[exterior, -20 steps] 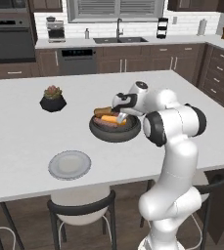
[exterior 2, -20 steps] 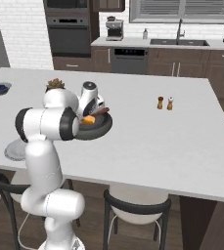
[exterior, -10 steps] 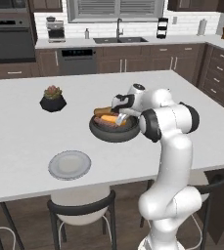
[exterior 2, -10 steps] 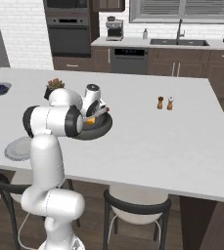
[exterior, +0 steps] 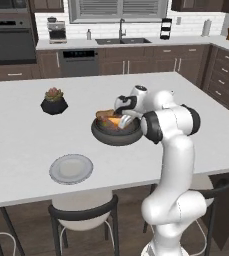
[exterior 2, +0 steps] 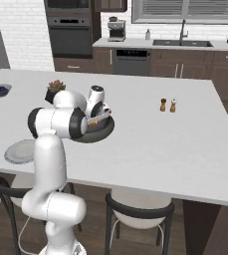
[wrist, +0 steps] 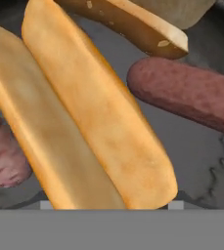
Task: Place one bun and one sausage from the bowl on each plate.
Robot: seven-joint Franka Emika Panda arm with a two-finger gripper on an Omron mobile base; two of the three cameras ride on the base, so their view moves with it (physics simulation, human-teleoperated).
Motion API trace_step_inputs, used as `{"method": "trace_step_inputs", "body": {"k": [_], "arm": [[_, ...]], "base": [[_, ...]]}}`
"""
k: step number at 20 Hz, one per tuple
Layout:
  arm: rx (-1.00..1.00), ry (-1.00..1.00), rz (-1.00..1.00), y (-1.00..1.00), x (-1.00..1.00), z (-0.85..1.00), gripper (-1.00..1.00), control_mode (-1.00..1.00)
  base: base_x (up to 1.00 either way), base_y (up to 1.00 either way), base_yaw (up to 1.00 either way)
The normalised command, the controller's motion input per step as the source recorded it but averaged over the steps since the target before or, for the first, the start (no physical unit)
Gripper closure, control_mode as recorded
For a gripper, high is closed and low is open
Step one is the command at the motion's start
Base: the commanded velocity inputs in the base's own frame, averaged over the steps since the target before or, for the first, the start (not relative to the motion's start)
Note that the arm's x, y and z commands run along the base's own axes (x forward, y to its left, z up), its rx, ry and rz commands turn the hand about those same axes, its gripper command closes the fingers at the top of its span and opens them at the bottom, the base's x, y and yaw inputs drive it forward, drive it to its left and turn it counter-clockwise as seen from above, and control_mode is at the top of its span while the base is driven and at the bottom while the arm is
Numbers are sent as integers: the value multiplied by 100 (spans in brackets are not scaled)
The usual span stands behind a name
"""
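The tool (exterior: 120, 116) is down in the bowl (exterior: 102, 134) on the table (exterior: 26, 135), right over a bun (wrist: 96, 107). How wide it is cannot be told. It should squeeze only that bun, then lift straight up.

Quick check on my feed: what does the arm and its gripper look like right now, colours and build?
The arm is glossy white, built of rounded tubular links with dark grey-black bands at the joints. No loose cables or markings show. The gripper is a compact white-and-dark hand; its finger tips are too hidden to describe.
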Motion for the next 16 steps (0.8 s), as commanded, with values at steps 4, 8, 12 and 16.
{"method": "trace_step_inputs", "body": {"k": [4,8,12,16], "arm": [[0,-3,0,0,-26,46,100,-100],[0,-10,0,-4,-64,70,100,-100],[0,-9,0,28,-100,71,100,-100],[-2,-1,1,100,-100,29,100,-100]], "base": [[0,0,0],[0,0,0],[0,0,0],[0,0,0]]}}
